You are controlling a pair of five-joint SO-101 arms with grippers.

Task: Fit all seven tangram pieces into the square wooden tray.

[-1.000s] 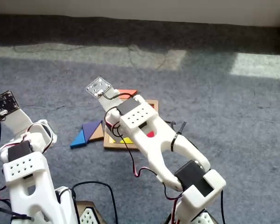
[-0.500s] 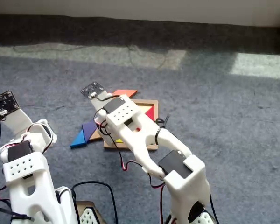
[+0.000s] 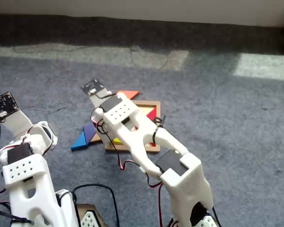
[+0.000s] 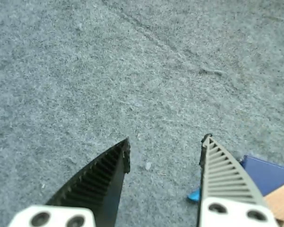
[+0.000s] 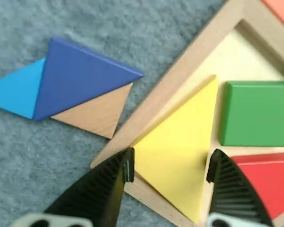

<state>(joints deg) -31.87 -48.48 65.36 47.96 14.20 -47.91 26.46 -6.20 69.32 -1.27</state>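
My right gripper is open and hangs just above the yellow triangle, which lies in the square wooden tray. A green square and a red triangle also lie in the tray. An orange piece rests outside its far rim. On the carpet beside the tray sit a dark blue triangle, a light blue triangle and a tan triangle, all touching. My left gripper is open over bare carpet, with the dark blue triangle just beyond one finger.
In the high view the right arm covers most of the tray. The left arm stands at the near left. Grey carpet spreads all round, with a dark strip and a wall at the far edge.
The right arm has shifted slightly left over the tray, its wrist now over the tray's left part. The left arm has not moved.
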